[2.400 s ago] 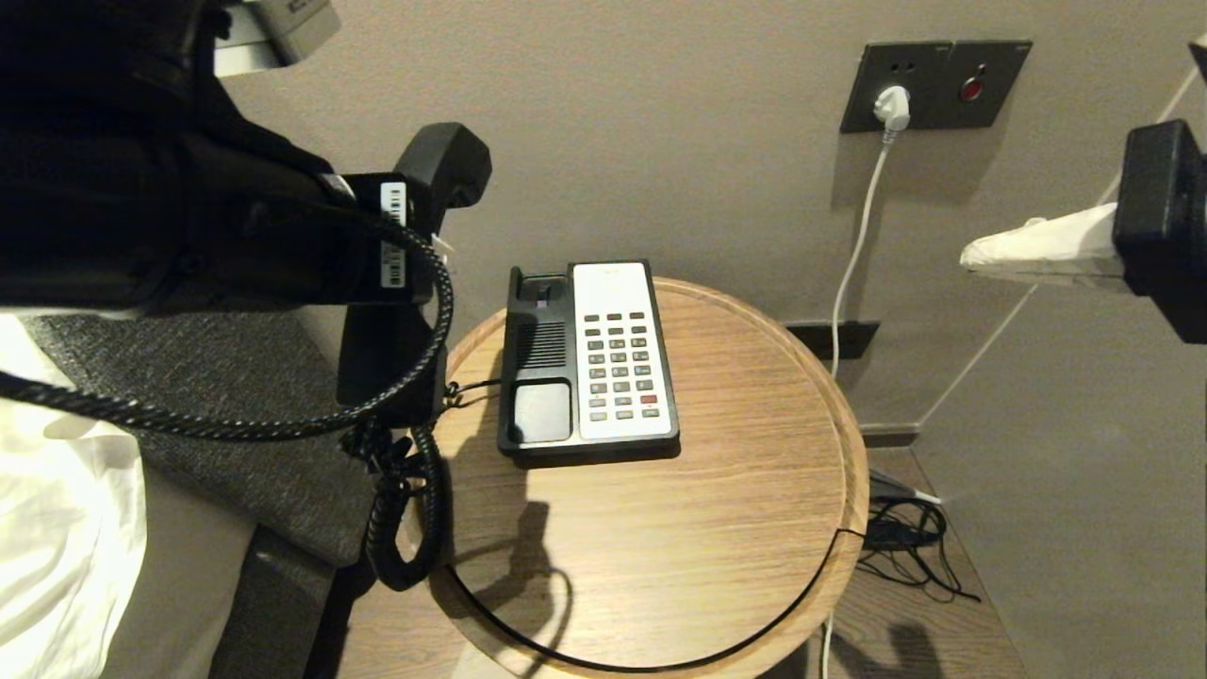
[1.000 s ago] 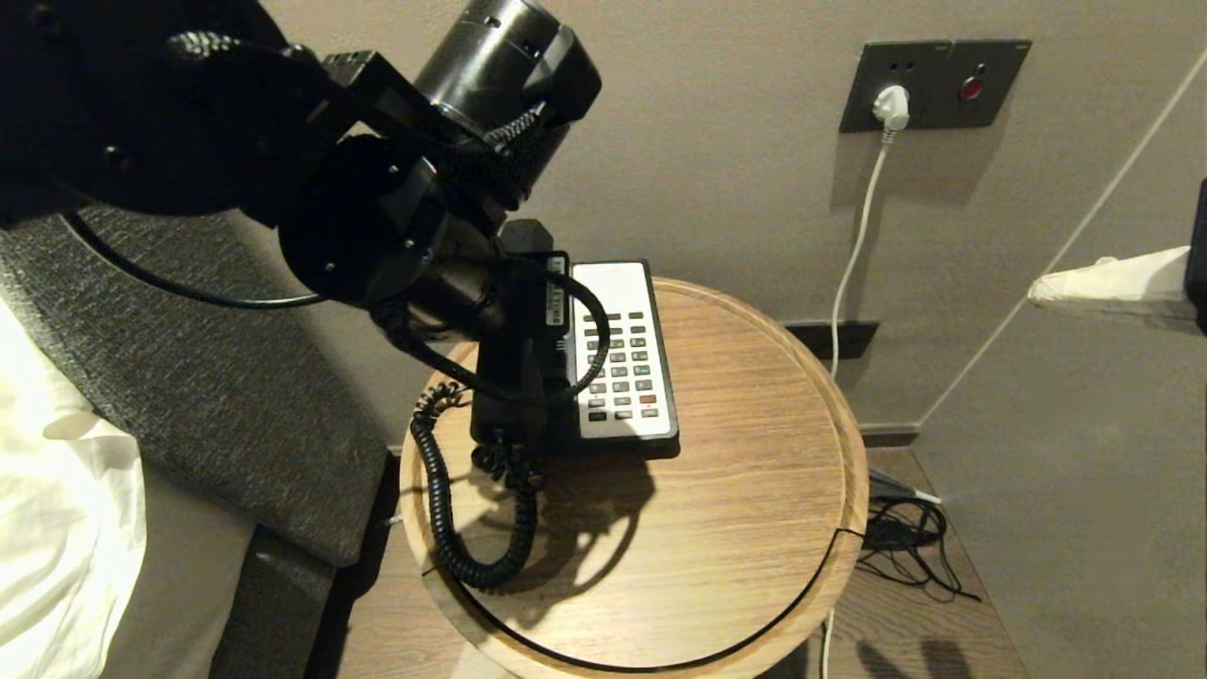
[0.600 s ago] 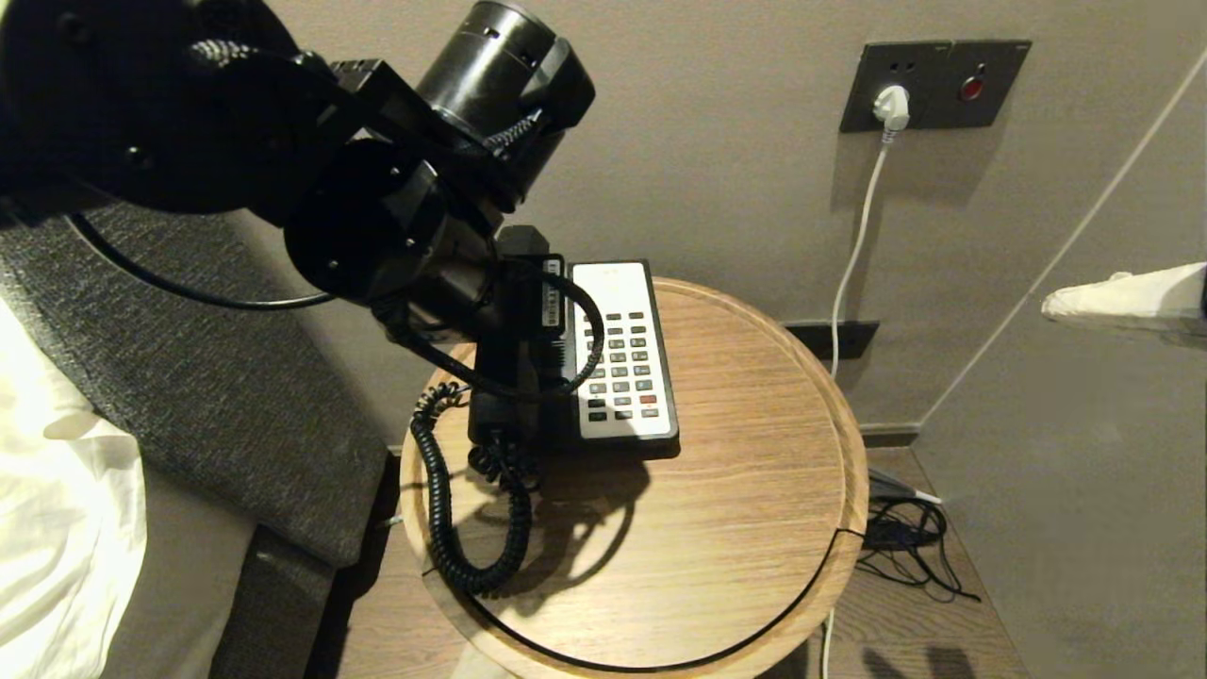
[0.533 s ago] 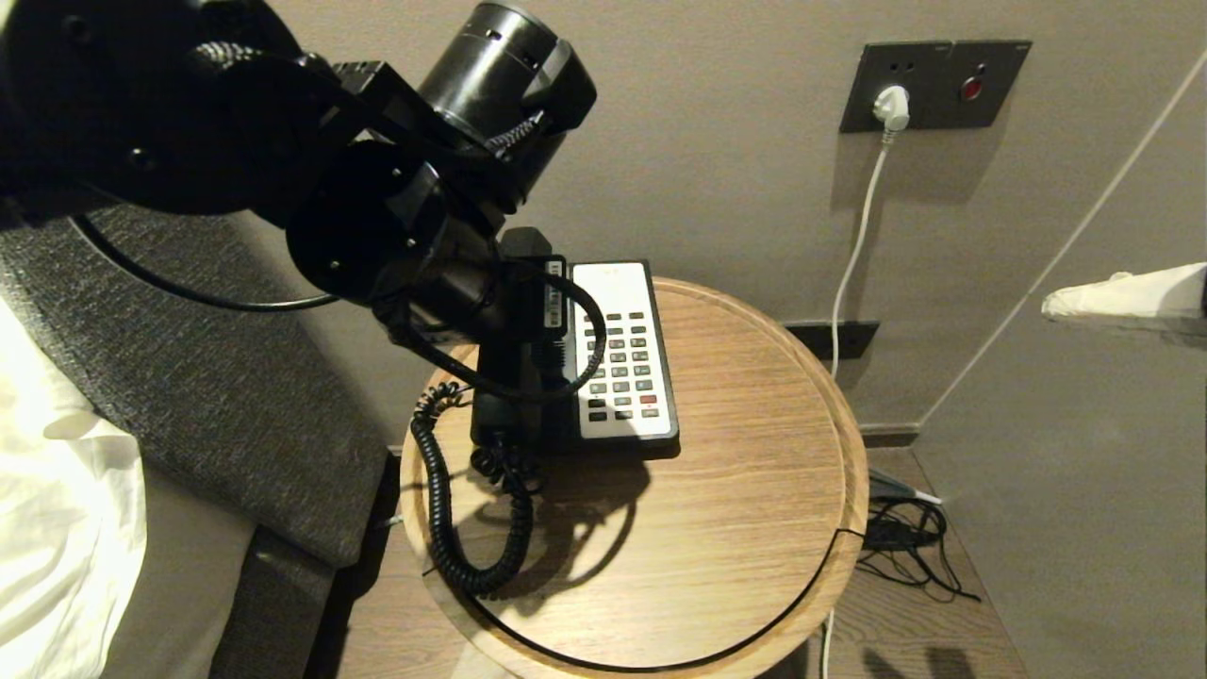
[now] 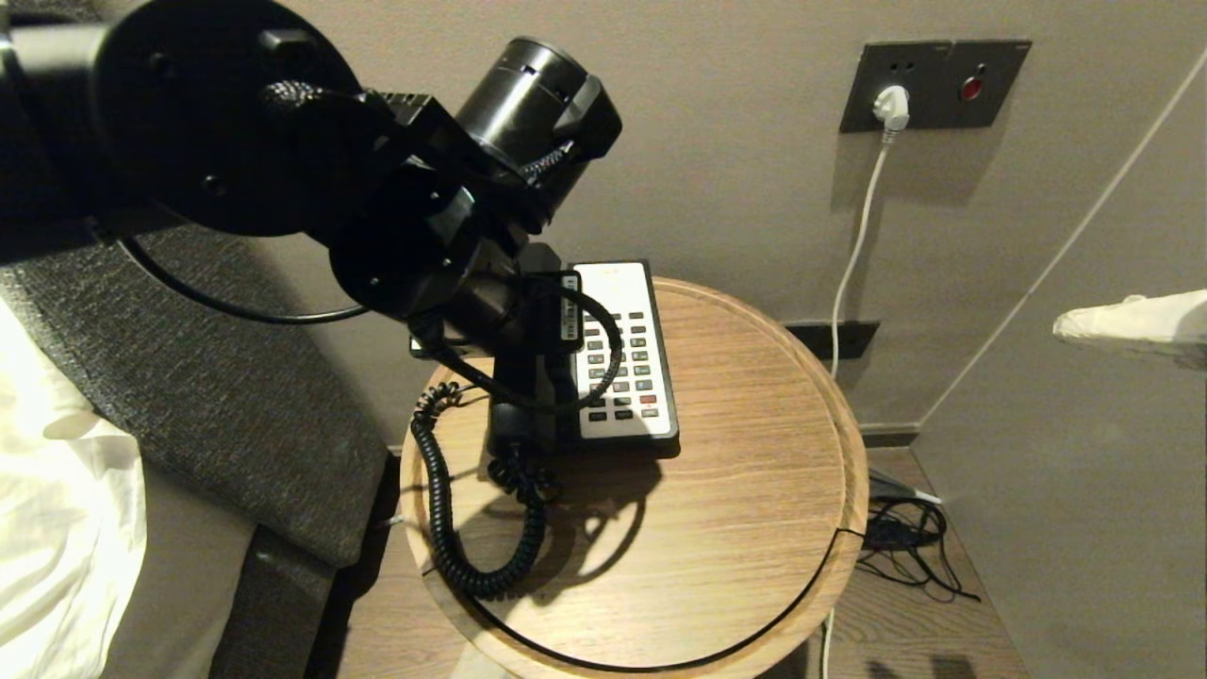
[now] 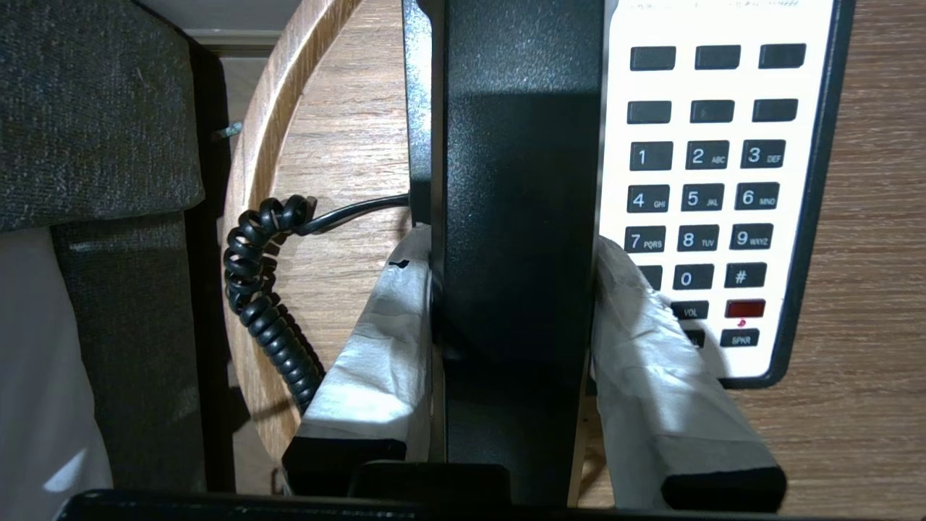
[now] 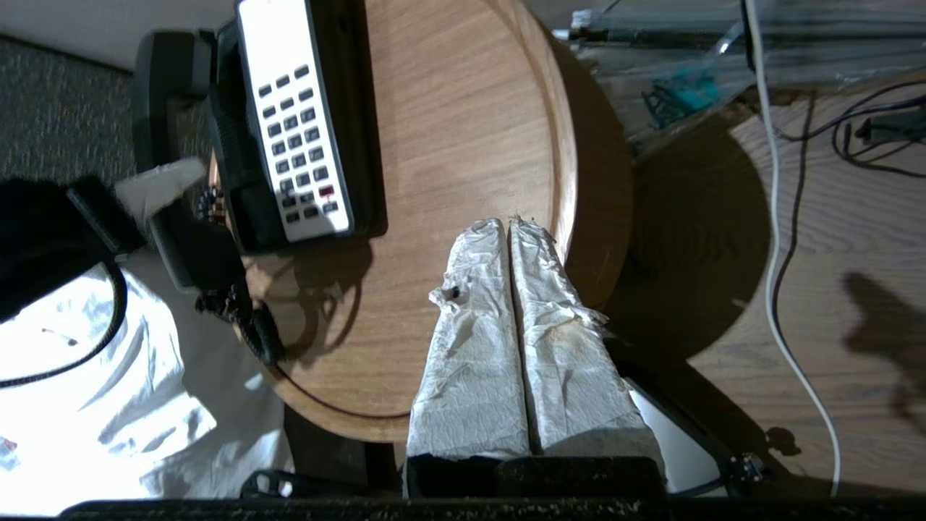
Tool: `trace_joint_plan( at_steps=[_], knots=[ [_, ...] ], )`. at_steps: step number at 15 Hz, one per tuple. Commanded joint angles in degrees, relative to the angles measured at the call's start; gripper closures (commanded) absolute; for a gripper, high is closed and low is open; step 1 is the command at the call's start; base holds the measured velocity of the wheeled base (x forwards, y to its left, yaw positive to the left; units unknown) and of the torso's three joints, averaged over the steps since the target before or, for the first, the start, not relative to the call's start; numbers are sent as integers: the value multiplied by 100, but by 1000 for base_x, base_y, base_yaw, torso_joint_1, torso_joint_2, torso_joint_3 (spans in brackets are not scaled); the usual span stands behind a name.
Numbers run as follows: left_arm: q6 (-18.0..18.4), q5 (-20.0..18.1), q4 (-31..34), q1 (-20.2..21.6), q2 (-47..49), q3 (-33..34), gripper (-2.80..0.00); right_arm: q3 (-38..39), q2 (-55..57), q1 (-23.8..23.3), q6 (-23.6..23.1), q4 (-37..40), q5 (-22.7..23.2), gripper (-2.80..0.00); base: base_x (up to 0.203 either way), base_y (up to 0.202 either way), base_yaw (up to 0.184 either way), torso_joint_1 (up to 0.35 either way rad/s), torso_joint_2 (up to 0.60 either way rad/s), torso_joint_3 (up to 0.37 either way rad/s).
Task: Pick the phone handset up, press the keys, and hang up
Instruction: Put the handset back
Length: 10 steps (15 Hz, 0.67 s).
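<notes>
While we hover over the phone base (image 6: 723, 181) | left gripper (image 6: 517, 318) clamped mid-shaft on phone handset (image 6: 521, 181) | rigid, smooth, likely light; cord (image 5: 438, 509) may tug | right gripper (image 7: 510, 231) pressed together, idle

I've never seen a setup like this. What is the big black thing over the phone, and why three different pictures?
It is a two-armed robot. One picture looks down from its head; the other two come from cameras on each wrist. The big black shape is its left arm. The left gripper, with white-wrapped fingers, is clamped on the long black plastic phone handset, holding it over the left side of the black-and-white phone base. The black coiled cord trails onto the round wooden table. The right gripper hangs shut and empty above the table's edge.
</notes>
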Motion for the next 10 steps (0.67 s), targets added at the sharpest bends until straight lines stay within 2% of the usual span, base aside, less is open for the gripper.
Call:
trace_joint_plan(
  at_steps=[1, 7, 10],
  knots=[
    [-27, 26, 30, 2, 55, 4, 0, 66, -64, 3, 26, 12, -1, 0, 0, 0, 0, 0, 0, 0],
    [-62, 52, -9, 46, 215, -5, 0, 74, -142, 3, 18, 21, 8, 0, 0, 0, 0, 0, 0, 0],
    [13, 61, -388, 80, 300, -5, 0, 192, -227, 3, 18, 13, 8, 0, 0, 0, 0, 0, 0, 0]
  ],
)
